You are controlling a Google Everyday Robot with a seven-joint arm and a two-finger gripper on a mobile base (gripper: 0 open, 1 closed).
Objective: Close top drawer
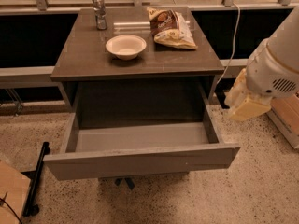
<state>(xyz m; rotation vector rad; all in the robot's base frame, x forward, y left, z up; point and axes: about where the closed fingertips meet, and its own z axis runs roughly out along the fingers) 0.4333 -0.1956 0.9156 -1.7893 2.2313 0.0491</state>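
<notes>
The top drawer (140, 160) is pulled far out of the grey cabinet. It has a plain flat front panel with no handle, and its smooth grey interior (140, 136) is empty. My white arm (275, 64) comes in from the right edge. Its yellowish gripper end (247, 101) hangs just right of the drawer's right side wall, above the floor and apart from the drawer.
On the cabinet top (84, 55) stand a white bowl (125, 46), a chip bag (171, 28) and a small metal can (99, 13). A white cable (232, 45) hangs at the right. A black bar (36, 181) and a wooden piece (9, 195) lie at the lower left, on speckled floor.
</notes>
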